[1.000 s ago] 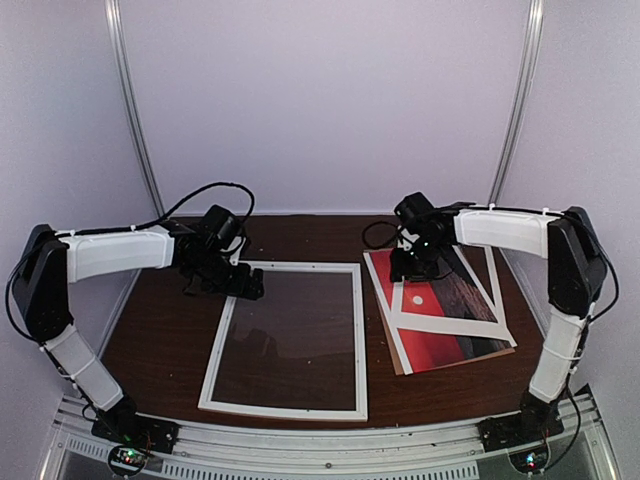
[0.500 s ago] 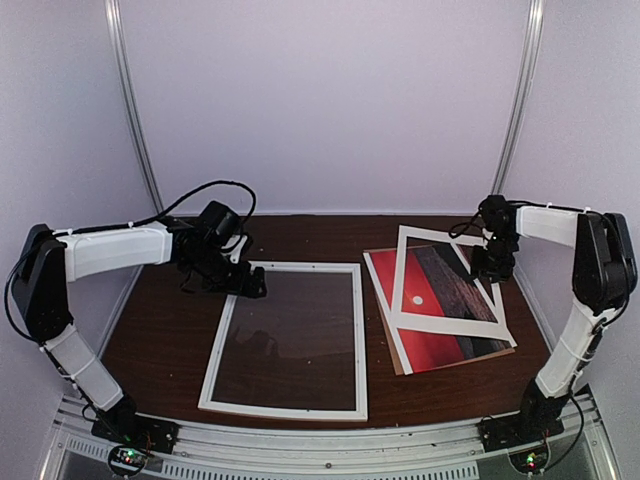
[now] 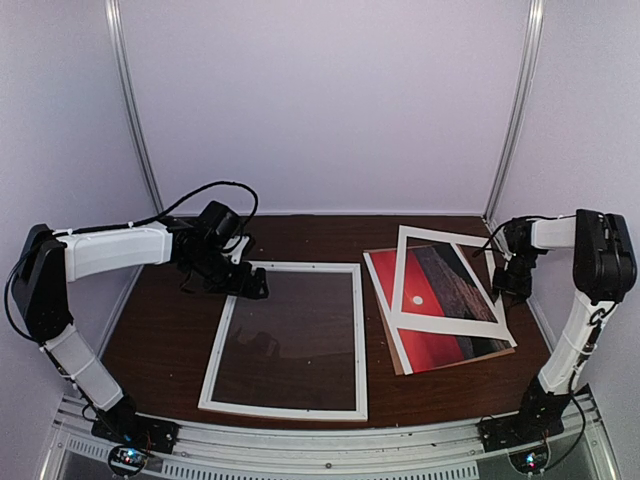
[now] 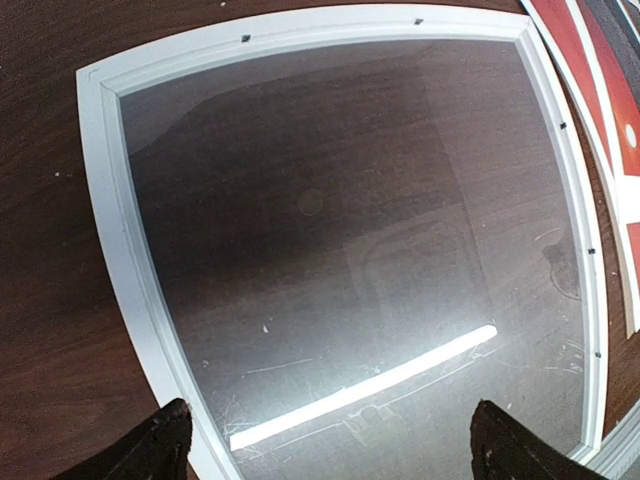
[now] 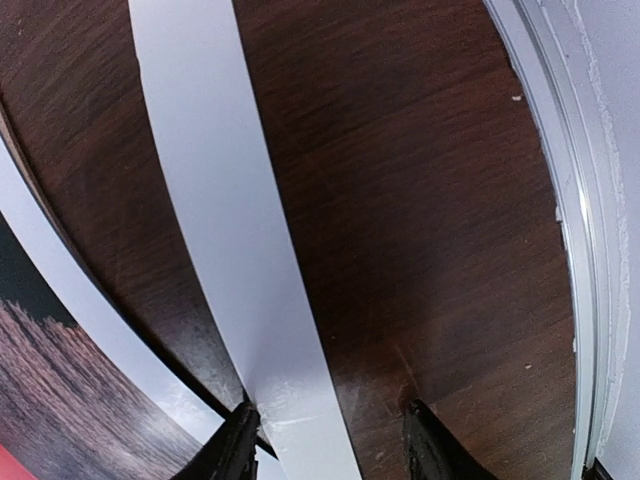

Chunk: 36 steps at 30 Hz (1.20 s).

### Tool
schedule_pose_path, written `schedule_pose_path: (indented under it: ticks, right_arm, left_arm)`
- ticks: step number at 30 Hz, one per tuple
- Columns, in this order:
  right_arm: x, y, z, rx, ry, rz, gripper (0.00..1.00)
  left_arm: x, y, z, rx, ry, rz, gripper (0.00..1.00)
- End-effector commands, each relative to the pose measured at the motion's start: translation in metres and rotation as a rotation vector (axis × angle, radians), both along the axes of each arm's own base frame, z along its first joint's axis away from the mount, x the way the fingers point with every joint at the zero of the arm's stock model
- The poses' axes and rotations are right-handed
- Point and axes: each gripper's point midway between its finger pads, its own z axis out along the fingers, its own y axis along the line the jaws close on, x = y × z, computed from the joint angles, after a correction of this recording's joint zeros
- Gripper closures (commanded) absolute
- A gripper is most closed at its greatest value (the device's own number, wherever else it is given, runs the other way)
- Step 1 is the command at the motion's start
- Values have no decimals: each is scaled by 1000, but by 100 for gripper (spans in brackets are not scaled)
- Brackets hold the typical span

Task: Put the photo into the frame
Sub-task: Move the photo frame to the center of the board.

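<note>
**Q:** What are the two grippers doing?

**A:** The left gripper is spread as wide as it goes and holds nothing. Its wrist view shows two dark fingertips far apart, hovering by the far-left corner of the frame. The right gripper is about half parted. Its fingers straddle the right border of a white paper mat. One finger is right at the strip's edge and the other stands clear of it, so no pinch shows.

**Q:** How are the arms posed?

**A:** The left arm reaches in from the left side, forearm roughly level, wrist tipped down. The right arm stands tall at the right edge of the table, with its forearm folded inward and its gripper pointing down.

**Q:** And where is the photo?

**A:** The photo lies flat on the table just right of the frame, outside it, with the mat askew on top. The right gripper is at the photo's far-right side. The left gripper is well apart from it, across the frame.
</note>
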Motion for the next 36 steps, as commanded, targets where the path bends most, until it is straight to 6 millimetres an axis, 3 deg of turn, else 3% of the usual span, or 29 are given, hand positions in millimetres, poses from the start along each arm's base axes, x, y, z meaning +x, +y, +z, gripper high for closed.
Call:
schedule_pose_path:
  ticks: [1, 6, 15, 27, 32, 36]
  right_arm:
    - [2, 0, -12, 11, 15, 25, 51]
    - [-2, -1, -12, 10, 17, 29, 55]
    - [-11, -2, -14, 5, 48, 43, 79]
    - [-14, 5, -4, 45, 14, 47, 96]
    - [-14, 25, 10, 124, -48, 66, 95]
    - [-9, 55, 27, 165, -123, 141, 82]
  left_arm:
    - [1, -3, 2, -31, -5, -9, 2]
    - [-1, -3, -2, -37, 2, -3, 2]
    - [-4, -1, -2, -40, 3, 3, 2]
    - [-5, 0, -4, -40, 8, 5, 2]
    - [-3, -2, -3, -50, 7, 3, 2]
    - [-2, -6, -4, -61, 11, 0, 2]
